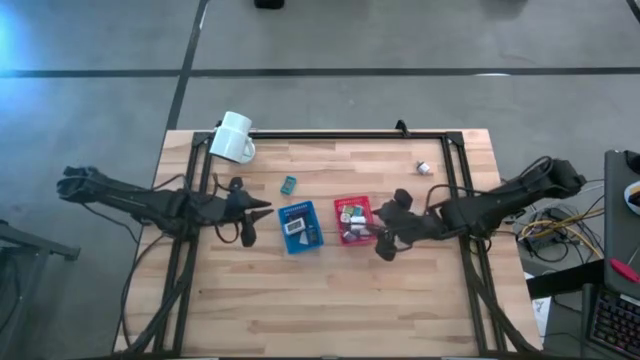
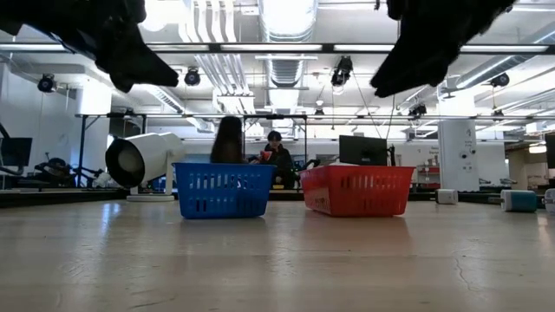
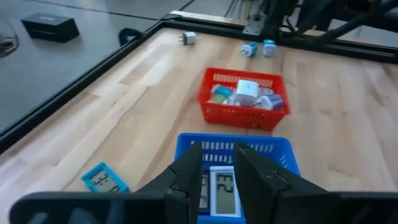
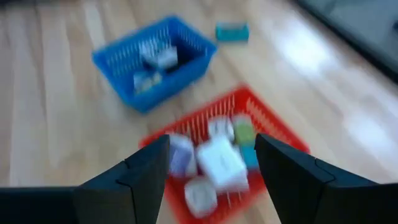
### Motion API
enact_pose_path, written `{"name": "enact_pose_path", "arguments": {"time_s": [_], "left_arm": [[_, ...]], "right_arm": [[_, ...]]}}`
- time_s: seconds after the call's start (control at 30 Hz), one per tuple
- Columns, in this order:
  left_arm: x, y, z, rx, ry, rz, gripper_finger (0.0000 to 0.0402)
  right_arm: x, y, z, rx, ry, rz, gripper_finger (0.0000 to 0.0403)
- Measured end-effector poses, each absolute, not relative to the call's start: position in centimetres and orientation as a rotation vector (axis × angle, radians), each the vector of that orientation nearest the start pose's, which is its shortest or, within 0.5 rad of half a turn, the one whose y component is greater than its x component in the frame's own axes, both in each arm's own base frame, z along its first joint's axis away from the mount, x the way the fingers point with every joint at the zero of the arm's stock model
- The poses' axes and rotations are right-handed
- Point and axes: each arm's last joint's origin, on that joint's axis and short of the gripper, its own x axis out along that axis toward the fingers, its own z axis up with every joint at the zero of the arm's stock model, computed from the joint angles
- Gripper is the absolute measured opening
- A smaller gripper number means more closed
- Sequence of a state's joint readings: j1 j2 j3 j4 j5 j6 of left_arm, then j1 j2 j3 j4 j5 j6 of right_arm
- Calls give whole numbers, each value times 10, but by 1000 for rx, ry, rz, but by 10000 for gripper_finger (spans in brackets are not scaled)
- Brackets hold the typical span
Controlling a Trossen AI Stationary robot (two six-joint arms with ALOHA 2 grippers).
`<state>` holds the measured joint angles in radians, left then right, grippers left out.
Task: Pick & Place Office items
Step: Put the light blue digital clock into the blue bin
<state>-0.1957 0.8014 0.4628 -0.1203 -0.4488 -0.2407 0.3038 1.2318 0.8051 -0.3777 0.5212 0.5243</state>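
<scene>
High view gives us the layout: our left gripper (image 1: pixel 252 222) hangs just left of the blue basket (image 1: pixel 299 227), fingers narrowly parted and empty, with the loose teal piece (image 1: pixel 289 184) lying just beyond it toward the far side, a flat little rectangle angled on the wood. Our right gripper (image 1: pixel 383 238) hovers at the red basket (image 1: pixel 353 221), fingers spread and empty, so we judge the left arm nearer.

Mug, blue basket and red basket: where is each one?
Mug (image 1: pixel 233 137): high view, its white side.
Blue basket (image 1: pixel 282 214): high view, its rim.
Red basket (image 1: pixel 340 205): high view, its rim.
</scene>
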Motion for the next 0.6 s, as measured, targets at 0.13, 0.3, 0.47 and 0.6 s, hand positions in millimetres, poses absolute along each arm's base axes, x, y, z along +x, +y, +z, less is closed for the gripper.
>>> {"name": "enact_pose_path", "arguments": {"time_s": [0.13,0.3,0.47,0.6], "left_arm": [[170,-11,226,-94,402,381,94],[170,2,225,-96,394,517,94],[170,13,224,-137,389,583,94],[169,20,223,-183,379,635,94]], "right_arm": [[233,55,217,152,465,-420,231],[227,51,196,98,259,-469,231],[219,41,183,6,181,-508,231],[214,29,180,-67,146,-594,231]]}}
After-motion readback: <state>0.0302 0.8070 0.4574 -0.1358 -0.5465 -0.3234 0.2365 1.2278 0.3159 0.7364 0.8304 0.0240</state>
